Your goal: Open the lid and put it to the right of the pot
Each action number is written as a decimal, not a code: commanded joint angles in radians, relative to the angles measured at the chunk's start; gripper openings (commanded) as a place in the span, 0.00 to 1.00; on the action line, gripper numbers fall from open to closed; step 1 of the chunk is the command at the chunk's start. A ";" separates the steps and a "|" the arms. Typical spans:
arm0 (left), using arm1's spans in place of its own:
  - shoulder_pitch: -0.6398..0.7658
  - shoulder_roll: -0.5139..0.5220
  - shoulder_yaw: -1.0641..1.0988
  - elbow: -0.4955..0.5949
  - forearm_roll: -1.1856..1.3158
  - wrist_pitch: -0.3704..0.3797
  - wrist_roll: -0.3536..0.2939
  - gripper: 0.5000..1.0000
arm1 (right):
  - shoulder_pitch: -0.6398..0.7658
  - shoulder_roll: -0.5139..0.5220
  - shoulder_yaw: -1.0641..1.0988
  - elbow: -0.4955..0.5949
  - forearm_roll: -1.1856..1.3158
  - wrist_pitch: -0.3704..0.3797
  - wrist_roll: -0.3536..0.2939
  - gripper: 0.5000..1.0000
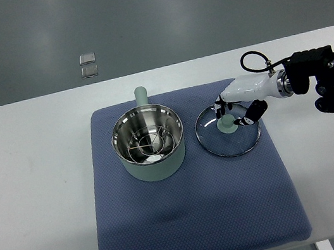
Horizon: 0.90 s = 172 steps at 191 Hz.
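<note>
Lid (pixel 230 137) flat, right of pot (pixel 149 142)

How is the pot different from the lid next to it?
The pot is deep, shiny metal inside and open on top; the lid is flat, see-through glass lying on the blue mat. The pot stands alone with a long handle; the lid has a small knob with the right hand at it. Both are round with pale green parts.
</note>
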State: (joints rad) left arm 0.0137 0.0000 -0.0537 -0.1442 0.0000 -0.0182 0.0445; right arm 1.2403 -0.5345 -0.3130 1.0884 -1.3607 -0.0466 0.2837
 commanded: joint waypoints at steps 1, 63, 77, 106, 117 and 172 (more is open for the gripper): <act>0.000 0.000 0.000 0.000 0.000 0.000 0.000 1.00 | 0.001 -0.007 0.005 -0.001 0.008 0.004 0.002 0.65; 0.000 0.000 0.000 0.000 0.000 0.000 0.000 1.00 | -0.007 -0.055 0.176 -0.007 0.132 0.042 0.002 0.70; 0.000 0.000 0.000 0.000 0.000 0.000 0.000 1.00 | -0.024 -0.061 0.244 -0.021 0.251 0.036 -0.001 0.70; 0.000 0.000 0.000 0.000 0.000 0.000 0.000 1.00 | -0.111 -0.045 0.460 -0.082 0.532 0.013 -0.014 0.69; 0.000 0.000 0.000 0.000 0.000 0.000 0.000 1.00 | -0.158 -0.032 0.545 -0.097 0.596 0.010 -0.015 0.69; 0.000 0.000 0.000 0.000 0.000 0.000 0.000 1.00 | -0.378 0.100 0.951 -0.146 0.779 -0.039 -0.024 0.69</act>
State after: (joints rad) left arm 0.0140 0.0000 -0.0537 -0.1442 0.0000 -0.0186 0.0445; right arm 0.9463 -0.4937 0.4794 0.9614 -0.6530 -0.0701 0.2614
